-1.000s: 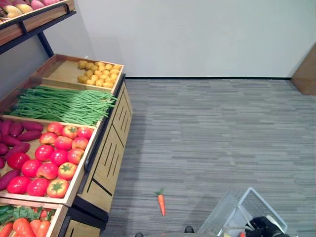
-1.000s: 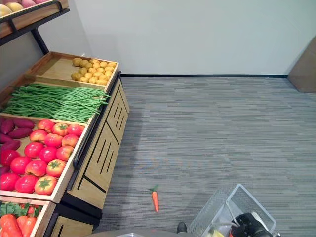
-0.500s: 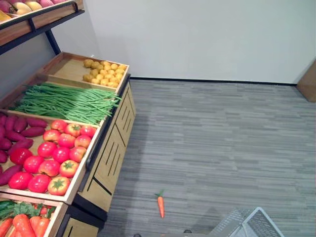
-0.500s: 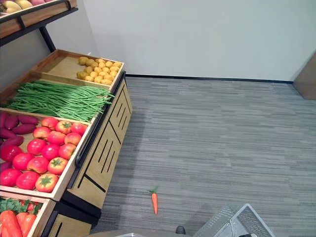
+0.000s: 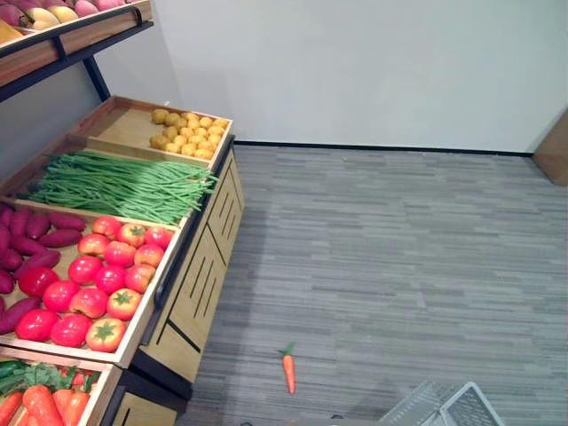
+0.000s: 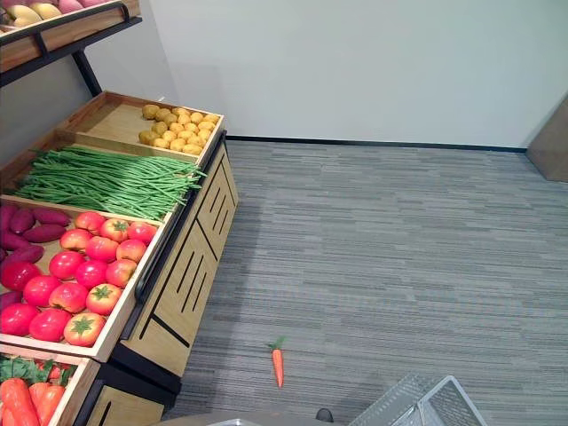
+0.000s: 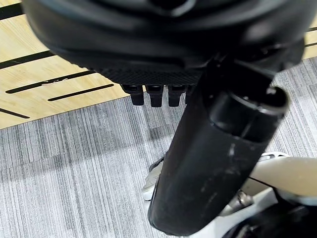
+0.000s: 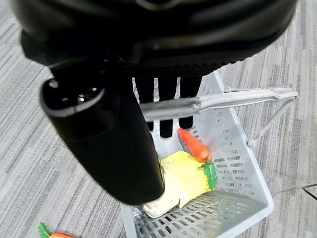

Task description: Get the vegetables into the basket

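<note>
Half glimpsing the white basket (image 5: 461, 410) at the lower right edge of the head views, sitting low over the grey floor (image 5: 399, 248). Letting go of its metal handle (image 8: 223, 101) with the right hand (image 8: 163, 44), opening the fingers (image 8: 166, 116) round the bar with the basket below. Carrying three things inside: a carrot (image 8: 194, 145) lying beside a yellow vegetable (image 8: 185, 178), and touching that a pale piece (image 8: 158, 207), too hidden to name. Seeing another carrot (image 5: 288, 373) lying alone on the floor, near the foot of the wooden stand (image 5: 200, 284) and well apart from the basket, pointing its green top away from the robot.

Looking over the stand on the left: potatoes (image 5: 188, 136) piling in the far crate, green beans (image 5: 124, 186) spreading across the next, tomatoes (image 5: 98, 284) sitting beside purple sweet potatoes (image 5: 27, 257), and more carrots (image 5: 44, 404) filling the nearest crate. Catching some fruit (image 5: 53, 11) on the shelf above.

Hanging the left hand (image 7: 163, 44) over the floor beside the stand's slotted front, touching nothing; keeping it wide open.
</note>
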Motion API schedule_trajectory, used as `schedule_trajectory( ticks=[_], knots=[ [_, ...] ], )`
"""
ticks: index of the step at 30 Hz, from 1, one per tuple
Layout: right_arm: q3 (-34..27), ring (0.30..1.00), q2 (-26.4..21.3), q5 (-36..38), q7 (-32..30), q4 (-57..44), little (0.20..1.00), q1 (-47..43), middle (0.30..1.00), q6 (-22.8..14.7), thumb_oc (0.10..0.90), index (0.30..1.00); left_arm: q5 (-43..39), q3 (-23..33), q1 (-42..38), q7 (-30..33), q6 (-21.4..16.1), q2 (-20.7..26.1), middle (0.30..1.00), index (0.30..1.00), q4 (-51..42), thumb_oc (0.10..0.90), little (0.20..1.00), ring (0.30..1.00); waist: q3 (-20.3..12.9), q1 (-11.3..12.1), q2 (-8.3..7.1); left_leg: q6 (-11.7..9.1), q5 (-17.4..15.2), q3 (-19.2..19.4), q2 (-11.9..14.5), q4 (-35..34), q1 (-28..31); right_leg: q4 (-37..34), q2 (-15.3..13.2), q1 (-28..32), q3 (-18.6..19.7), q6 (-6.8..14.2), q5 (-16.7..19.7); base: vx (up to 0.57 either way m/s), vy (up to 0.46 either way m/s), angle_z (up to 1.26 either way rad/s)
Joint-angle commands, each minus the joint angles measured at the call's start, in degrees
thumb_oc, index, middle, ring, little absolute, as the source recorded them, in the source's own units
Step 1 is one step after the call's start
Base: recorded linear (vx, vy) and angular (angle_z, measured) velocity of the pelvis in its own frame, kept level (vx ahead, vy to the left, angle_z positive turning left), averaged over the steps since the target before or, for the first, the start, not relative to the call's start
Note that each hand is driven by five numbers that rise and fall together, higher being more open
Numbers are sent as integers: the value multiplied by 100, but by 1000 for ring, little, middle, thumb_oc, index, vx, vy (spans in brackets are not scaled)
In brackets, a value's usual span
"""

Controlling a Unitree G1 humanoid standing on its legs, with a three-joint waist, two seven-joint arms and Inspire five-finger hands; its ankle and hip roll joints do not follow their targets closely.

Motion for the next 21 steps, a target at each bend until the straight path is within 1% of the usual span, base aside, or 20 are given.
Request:
schedule_trajectory(
  ticks=[1, 8, 10, 11, 12, 13, 14, 21],
  knots=[
    [174, 1000, 204, 128, -2, 135, 1000, -389, 1000, -114, 900, 1000, -216, 266, -428, 141, -132, -41, 1000, 1000, 126, 900, 1000, 1000, 150, 23, -175, -249, -102, -242, 117, 35, 139, 26, -344, 16, -114, 479, 125, 0, 0, 0],
    [98, 1000, 170, 13, -126, 340, 1000, -430, 1000, -6, 900, 1000, -243, 256, -444, 145, -120, -42, 1000, 1000, 147, 900, 1000, 1000, 134, 29, -170, -224, -147, -232, 96, 35, 188, 26, -364, 48, -80, 484, 106, 0, 0, 0],
    [191, 1000, 131, -387, -273, 531, 1000, -483, 1000, 142, 900, 1000, -225, 233, -456, 143, -102, -39, 1000, 1000, 150, 900, 1000, 1000, 133, 49, -171, -215, -160, -224, 88, 35, 200, 26, -371, 56, -81, 493, 110, 0, 0, 0],
    [191, 1000, 132, -389, -275, 535, 1000, -486, 1000, 142, 900, 1000, -225, 234, -457, 143, -102, -39, 1000, 1000, 150, 900, 1000, 1000, 135, 48, -171, -215, -160, -224, 88, 35, 202, 26, -371, 58, -81, 493, 110, 0, 0, 0],
    [273, 1000, 133, -588, -275, 583, 1000, -504, 1000, 204, 900, 1000, -217, 211, -458, 139, -95, -38, 1000, 1000, 145, 900, 1000, 1000, 130, 57, -173, -211, -164, -226, 86, 35, 201, 26, -372, 59, -76, 492, 109, 0, 0, 0],
    [501, 1000, 162, -1010, -237, 720, 1000, -509, 1000, 300, 900, 1000, -174, 178, -466, 133, -89, -30, 1000, 1000, 133, 900, 1000, 1000, 127, 76, -176, -209, -171, -233, 79, 35, 203, 26, -378, 65, -86, 494, 108, 0, 0, 0],
    [584, 1000, 143, -1210, -258, 760, 1000, -533, 1000, 326, 900, 1000, -159, 151, -481, 109, -77, -41, 1000, 1000, 131, 900, 1000, 1000, 128, 83, -176, -205, -174, -243, 74, 35, 203, 26, -385, 69, -90, 496, 113, 0, 0, 0],
    [793, 1000, 235, -1517, -230, 792, 1000, -527, 1000, 433, 900, 1000, -136, 86, -541, 75, -80, -49, 1000, 1000, 26, 900, 1000, 1000, 138, 92, -182, -200, -179, -278, 54, 35, 169, 26, -398, 61, -111, 498, 123, 0, 0, 0]
  ],
)
